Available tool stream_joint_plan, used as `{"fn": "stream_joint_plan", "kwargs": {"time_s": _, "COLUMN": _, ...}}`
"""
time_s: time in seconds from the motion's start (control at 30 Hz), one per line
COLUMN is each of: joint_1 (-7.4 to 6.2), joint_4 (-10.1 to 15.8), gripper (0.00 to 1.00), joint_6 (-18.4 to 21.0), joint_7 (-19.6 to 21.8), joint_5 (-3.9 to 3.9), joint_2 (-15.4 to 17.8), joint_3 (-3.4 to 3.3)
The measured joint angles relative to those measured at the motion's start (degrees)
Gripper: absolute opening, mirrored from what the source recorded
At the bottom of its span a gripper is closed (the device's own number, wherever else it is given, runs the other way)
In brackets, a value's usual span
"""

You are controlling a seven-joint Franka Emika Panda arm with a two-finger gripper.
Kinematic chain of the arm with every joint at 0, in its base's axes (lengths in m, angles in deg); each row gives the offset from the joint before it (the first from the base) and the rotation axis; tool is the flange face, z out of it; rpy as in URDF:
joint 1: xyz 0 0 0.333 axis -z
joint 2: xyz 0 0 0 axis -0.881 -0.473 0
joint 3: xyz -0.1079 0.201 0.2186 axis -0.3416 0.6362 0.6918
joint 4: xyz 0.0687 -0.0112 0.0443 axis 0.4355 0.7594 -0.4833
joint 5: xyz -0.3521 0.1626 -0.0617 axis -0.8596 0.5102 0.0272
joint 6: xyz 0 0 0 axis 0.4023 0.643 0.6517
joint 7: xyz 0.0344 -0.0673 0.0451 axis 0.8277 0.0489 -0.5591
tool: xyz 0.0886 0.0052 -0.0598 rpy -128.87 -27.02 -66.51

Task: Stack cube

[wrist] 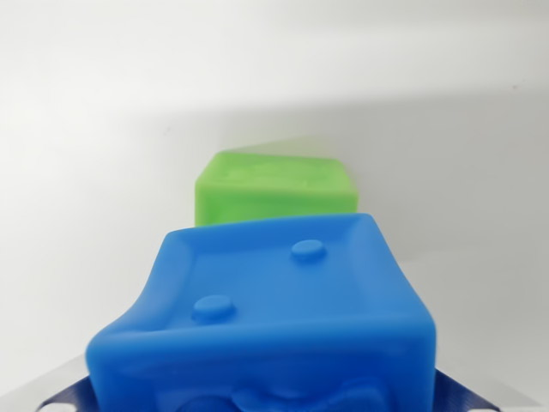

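A: How many views are there?
B: One, from the wrist camera, so nothing overlaps with a second view

A: Where does it look from?
B: From low and very close behind a blue cube (274,318), which fills the lower half and runs off the bottom edge. Its top face tilts away from the lens

A: And which way does it face?
B: Forward and slightly downward across the white desk (94,172). A green cube (274,184) sits farther off, just beyond the blue one, partly hidden by it and a little soft in focus

A: Anything of the claw?
B: Only blurred slivers at the bottom corners; what they are, I cannot tell
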Motion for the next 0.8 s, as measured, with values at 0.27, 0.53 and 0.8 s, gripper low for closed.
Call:
{"fn": "stream_joint_plan", "kwargs": {"time_s": 0.27, "joint_1": 0.20, "joint_4": -0.2, "gripper": 0.00, "joint_6": -1.4, "joint_7": -0.3, "joint_5": 0.42, "joint_2": -1.6, "joint_3": 0.30}}
{"fn": "stream_joint_plan", "kwargs": {"time_s": 0.53, "joint_1": 0.39, "joint_4": -0.4, "gripper": 0.00, "joint_6": -2.3, "joint_7": -0.5, "joint_5": 0.68, "joint_2": -2.6, "joint_3": 0.53}}
{"fn": "stream_joint_plan", "kwargs": {"time_s": 0.8, "joint_1": 0.49, "joint_4": -0.5, "gripper": 0.00, "joint_6": -2.7, "joint_7": -0.5, "joint_5": 0.72, "joint_2": -3.2, "joint_3": 0.68}}
